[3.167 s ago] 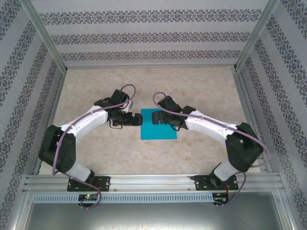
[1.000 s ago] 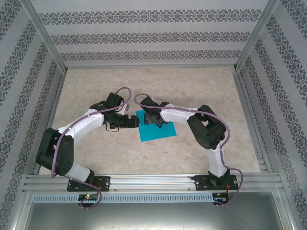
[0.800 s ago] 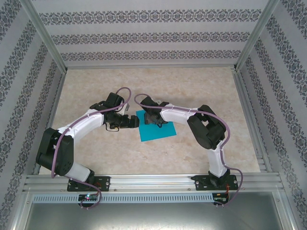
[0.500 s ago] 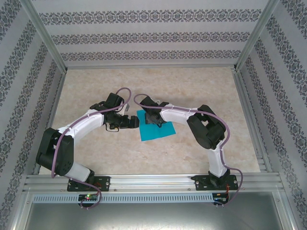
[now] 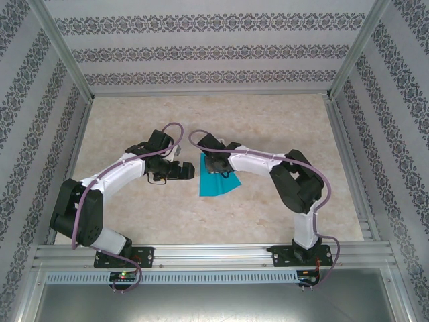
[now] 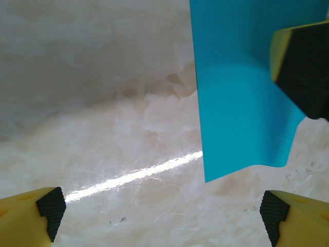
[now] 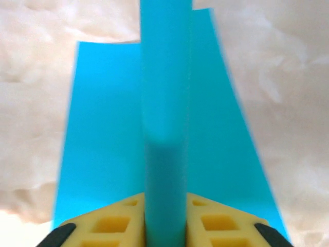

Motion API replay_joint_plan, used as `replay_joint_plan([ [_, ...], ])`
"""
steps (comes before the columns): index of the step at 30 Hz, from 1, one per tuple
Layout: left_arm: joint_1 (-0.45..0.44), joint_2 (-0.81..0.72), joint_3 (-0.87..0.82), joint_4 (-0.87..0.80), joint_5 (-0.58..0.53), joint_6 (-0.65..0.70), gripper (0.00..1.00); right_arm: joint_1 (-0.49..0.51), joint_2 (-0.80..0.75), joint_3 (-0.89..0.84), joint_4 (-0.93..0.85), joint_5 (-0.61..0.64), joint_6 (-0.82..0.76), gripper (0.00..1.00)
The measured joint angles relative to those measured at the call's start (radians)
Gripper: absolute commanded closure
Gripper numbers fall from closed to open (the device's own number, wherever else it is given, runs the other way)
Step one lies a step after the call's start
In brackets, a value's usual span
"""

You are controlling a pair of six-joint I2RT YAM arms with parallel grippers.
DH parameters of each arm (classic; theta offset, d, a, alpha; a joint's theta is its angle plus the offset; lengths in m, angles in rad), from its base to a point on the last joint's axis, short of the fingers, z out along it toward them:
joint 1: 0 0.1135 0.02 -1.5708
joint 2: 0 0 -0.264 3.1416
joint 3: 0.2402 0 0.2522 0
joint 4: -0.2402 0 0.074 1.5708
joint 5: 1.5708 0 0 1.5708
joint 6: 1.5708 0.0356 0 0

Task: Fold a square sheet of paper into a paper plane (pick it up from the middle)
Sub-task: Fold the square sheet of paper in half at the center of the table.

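Right end effector (image 7: 164,226) has clamped onto the square sheet of paper (image 7: 103,128); left end effector (image 6: 160,208) stays apart.

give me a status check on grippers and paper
Right gripper shut on square sheet of paper, pinching its middle ridge. Left gripper open beside it. Nothing blocking.

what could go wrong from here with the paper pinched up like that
The right gripper pinches a raised ridge in the middle of the square sheet of paper; it may crease off-centre or slip out when lifted. The open left gripper sits close beside the sheet's edge and could nudge it askew.
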Motion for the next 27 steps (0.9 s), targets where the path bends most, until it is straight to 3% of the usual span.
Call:
replay_joint_plan([
  [4,0.002,-0.016,0.002,-0.008,0.000,0.000,0.00,0.000,-0.060,-0.017,0.040,-0.049,0.007,0.90],
  [10,0.037,-0.100,0.011,-0.040,0.004,0.000,0.00,0.000,-0.147,-0.079,0.164,-0.204,0.025,0.91],
  [17,0.075,-0.193,0.064,-0.069,0.055,-0.006,0.00,-0.043,-0.285,-0.238,0.481,-0.469,0.147,0.90],
  [27,0.078,-0.145,0.038,0.017,0.202,-0.103,0.05,-0.155,-0.193,-0.488,0.837,-0.674,0.338,0.87],
])
